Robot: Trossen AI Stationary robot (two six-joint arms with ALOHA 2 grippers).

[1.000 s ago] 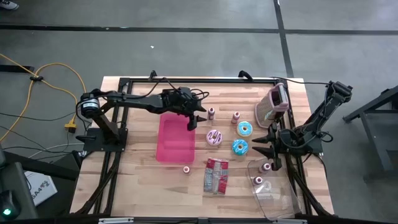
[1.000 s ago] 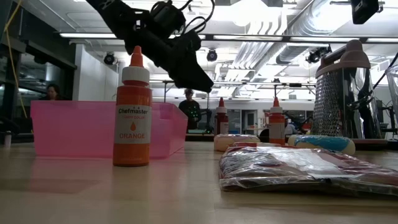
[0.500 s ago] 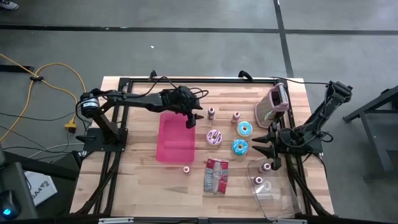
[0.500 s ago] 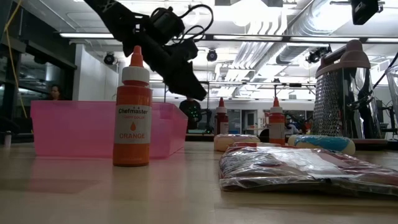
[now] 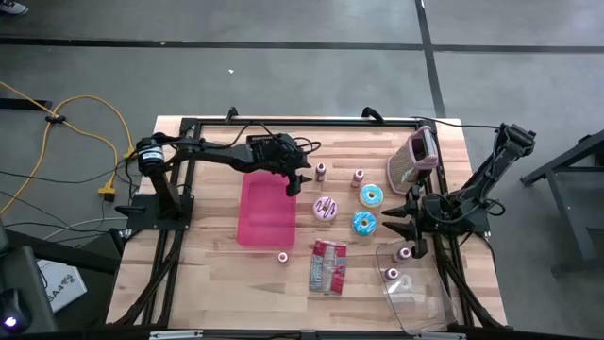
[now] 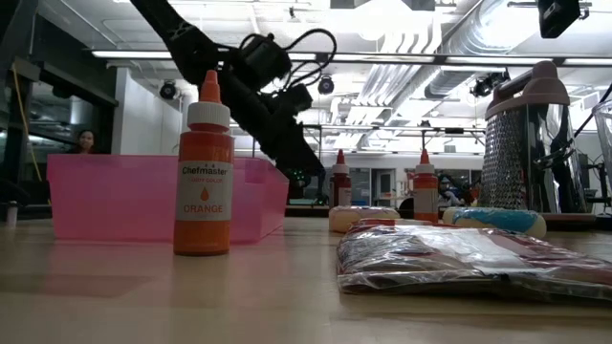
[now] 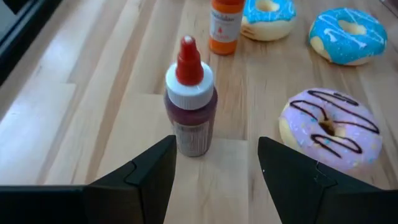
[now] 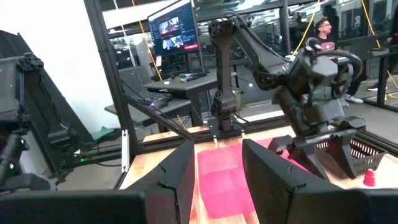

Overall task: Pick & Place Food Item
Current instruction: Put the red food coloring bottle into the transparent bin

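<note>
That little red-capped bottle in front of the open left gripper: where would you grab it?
Probably around the round body of the bottle, below the white collar, coming level from the side the left gripper already faces. It stands upright, and the cap tapers to a nozzle that would slip. The pink donut lies apart, so there seems room.

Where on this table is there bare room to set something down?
Bare wood lies along the near edge left of the foil packet, and along the far edge between the pink bin and the grater. It is crowded around the donuts, where the left gripper hangs open.

Two dark jointed arms — black looping cables, angular claw (image 7: 214,168) fingers.
</note>
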